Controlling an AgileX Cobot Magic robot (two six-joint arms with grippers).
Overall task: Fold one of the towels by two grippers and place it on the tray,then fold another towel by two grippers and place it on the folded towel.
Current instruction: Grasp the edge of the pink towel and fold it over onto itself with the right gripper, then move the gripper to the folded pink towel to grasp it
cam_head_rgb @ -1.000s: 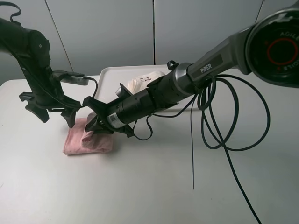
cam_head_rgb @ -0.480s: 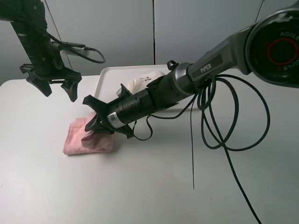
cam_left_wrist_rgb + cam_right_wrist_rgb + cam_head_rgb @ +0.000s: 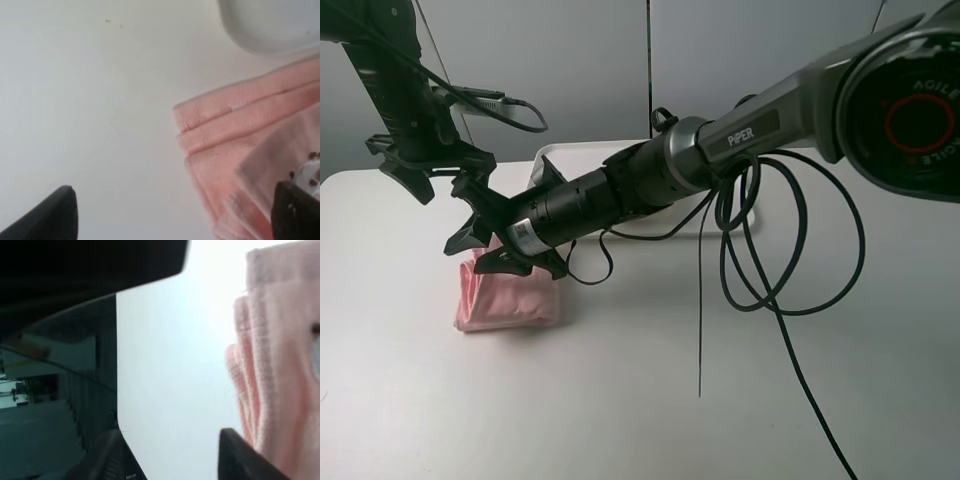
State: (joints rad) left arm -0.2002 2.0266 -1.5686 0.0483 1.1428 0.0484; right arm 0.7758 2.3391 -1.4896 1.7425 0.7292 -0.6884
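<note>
Pink towel (image 3: pixel 508 303) lies folded on the bench (image 3: pixel 620 400), at 9 o'clock in the high view, just in front of the right gripper (image 3: pixel 480 235). Flat, layered edges stacked; left wrist view shows the same towel (image 3: pixel 250 150) with its folded corner on bare bench.

Right arm reaches across the middle to the left side. Its jaws are about half open, nothing between them, tips just above the towel's far edge. Can't tell if the lower tip touches the cloth. Right wrist view shows the towel (image 3: pixel 272 365) right beside one finger (image 3: pixel 240 455).

Left gripper (image 3: pixel 430 175) hangs higher, at 10 o'clock, apart from the towel. Jaws released, empty; both fingers splayed.

Tray (image 3: pixel 545 160) sits at 12 o'clock behind the right arm, mostly hidden by it. Tray rim (image 3: pixel 270 30) also shows in the left wrist view, just beyond the towel. Tray contents not visible from here.

Loose cables (image 3: pixel 760 250) droop from the right arm over the bench at 3 o'clock.
</note>
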